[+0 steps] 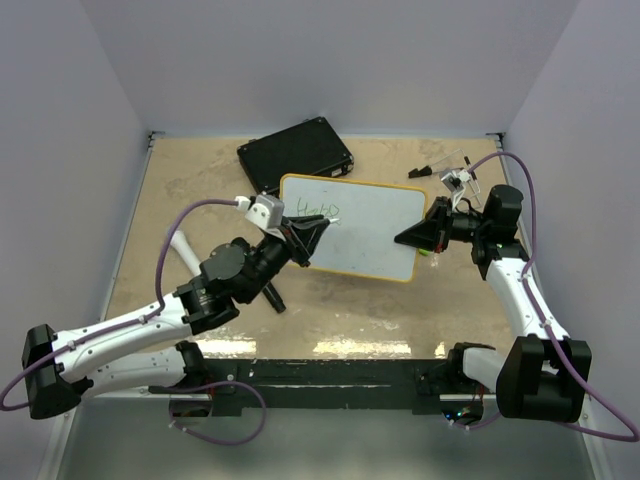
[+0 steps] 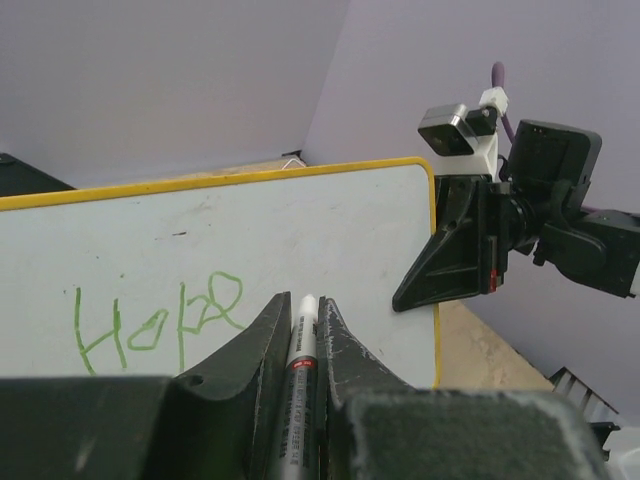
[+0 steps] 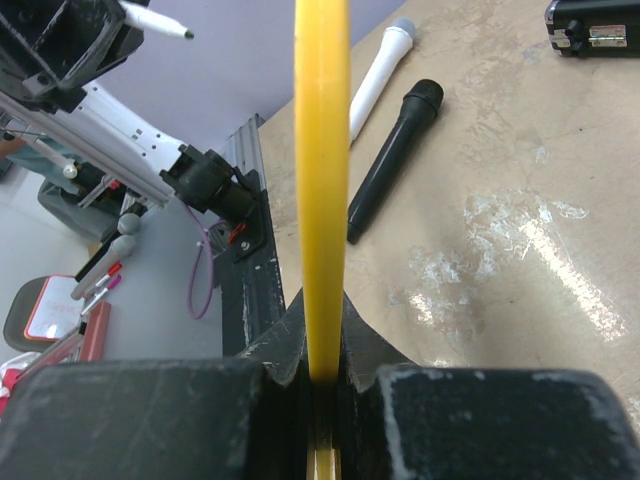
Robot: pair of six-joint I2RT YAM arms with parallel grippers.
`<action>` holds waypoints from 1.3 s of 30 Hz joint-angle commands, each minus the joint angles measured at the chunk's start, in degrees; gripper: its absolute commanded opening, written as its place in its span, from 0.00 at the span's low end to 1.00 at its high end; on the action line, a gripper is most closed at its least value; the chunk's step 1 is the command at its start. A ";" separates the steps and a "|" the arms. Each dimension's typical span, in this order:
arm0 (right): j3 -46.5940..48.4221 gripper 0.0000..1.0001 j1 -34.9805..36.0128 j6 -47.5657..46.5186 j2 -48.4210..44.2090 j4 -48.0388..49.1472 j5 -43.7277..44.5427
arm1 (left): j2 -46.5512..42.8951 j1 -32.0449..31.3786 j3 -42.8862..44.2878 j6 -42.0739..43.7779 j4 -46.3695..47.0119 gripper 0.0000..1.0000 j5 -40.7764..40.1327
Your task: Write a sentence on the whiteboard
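Note:
The whiteboard [image 1: 365, 228] has a yellow rim and is held up off the table. My right gripper [image 1: 408, 238] is shut on its right edge, and the rim [image 3: 321, 180] runs edge-on between the jaws of that gripper [image 3: 322, 350]. Green handwriting [image 1: 318, 212] sits at the board's upper left and reads roughly "Hope" in the left wrist view [image 2: 160, 325]. My left gripper [image 1: 316, 232] is shut on a white marker [image 2: 303, 335], pointing at the board face [image 2: 300, 230] just right of the writing. The tip [image 3: 185, 35] looks slightly off the board.
A black case [image 1: 296, 152] lies behind the board. A black microphone [image 1: 272, 295] and a white microphone [image 1: 183, 250] lie on the table to the left, both also in the right wrist view, black microphone [image 3: 392, 160] and white microphone [image 3: 378, 75]. Small black and clear pieces [image 1: 440, 170] lie at the back right.

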 commanded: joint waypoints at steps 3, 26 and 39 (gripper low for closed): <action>1.51 0.00 -0.23 0.38 -1.05 3.13 -2.64 | -2.18 4.91 -1.12 -5.49 4.52 0.00 9.86; 1.86 0.00 -0.23 1.17 -0.96 2.86 -1.76 | 9.86 -3.53 19.63 1.37 -20.36 0.00 -6.75; 2.13 0.00 -0.23 1.87 -0.44 2.95 -1.50 | 9.33 2.16 14.80 -0.03 -11.31 0.00 0.61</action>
